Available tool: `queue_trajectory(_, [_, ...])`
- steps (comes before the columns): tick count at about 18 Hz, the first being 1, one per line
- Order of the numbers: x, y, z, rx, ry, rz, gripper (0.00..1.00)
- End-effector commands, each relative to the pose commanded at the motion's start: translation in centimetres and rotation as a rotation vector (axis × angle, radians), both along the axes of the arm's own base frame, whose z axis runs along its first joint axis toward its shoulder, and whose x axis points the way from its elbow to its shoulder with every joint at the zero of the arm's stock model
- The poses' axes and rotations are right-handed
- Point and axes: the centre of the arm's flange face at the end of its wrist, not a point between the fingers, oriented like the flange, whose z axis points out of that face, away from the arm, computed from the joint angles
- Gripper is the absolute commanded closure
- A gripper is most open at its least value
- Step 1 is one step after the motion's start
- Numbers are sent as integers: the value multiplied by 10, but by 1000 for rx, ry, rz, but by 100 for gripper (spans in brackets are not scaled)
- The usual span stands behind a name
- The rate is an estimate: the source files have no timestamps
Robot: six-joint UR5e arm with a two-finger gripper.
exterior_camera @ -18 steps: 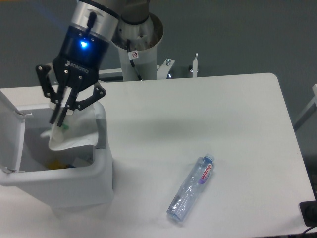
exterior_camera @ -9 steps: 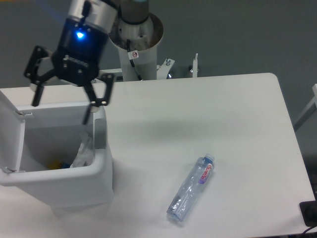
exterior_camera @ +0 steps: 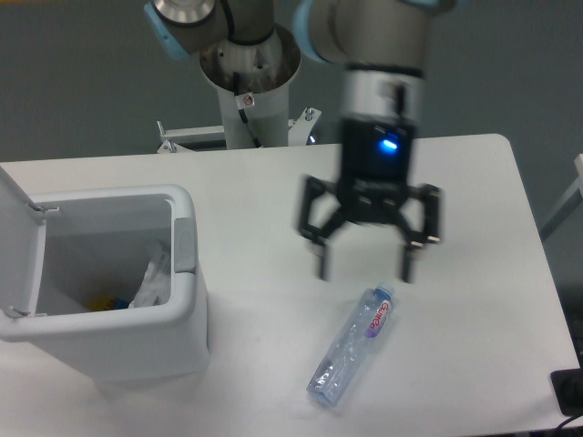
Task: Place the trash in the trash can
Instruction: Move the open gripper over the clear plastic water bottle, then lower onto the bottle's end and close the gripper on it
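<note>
Bottle (exterior_camera: 353,346), clear and crushed with a pink-lettered label, lies flat on the white counter (exterior_camera: 455,200), its capped end pointing up and to the right and its base toward the near edge. The end effector (exterior_camera: 364,269) hangs just above and behind that capped end, its two dark fingers (exterior_camera: 322,259) spread wide apart and holding nothing; the bottle's cap sits below the gap between the fingertips, closer to the right-hand finger, and does not touch either one. The picture is slightly blurred around the fingers, so their exact height over the counter cannot be told. A blue light glows on the body above the fingers.

Well apart to the left stands the trash can (exterior_camera: 187,300), a white rectangular bin with rounded corners, its hinged lid (exterior_camera: 18,241) swung up at the far left side and a grey tab (exterior_camera: 184,246) on the rim nearest the arm. Inside it, against the right wall, rests the crumpled white wrapper (exterior_camera: 153,282), with small bits of yellow and blue showing on the floor of the bin beside it.
</note>
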Motion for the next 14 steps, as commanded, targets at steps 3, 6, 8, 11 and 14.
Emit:
queue_trajectory(3, [-25,17,-67,-82,-57,-24,0])
queue_trajectory(6, [-21,32,-110,-139,-75,-94,0])
queue_trajectory(8, [-9,45,-134,-222,-38,-153,0])
queue_trajectory(11, [7,70,-179,-316,-11,-278,0])
queue_trajectory(14, [25,86,-208,-406,4,-299,0])
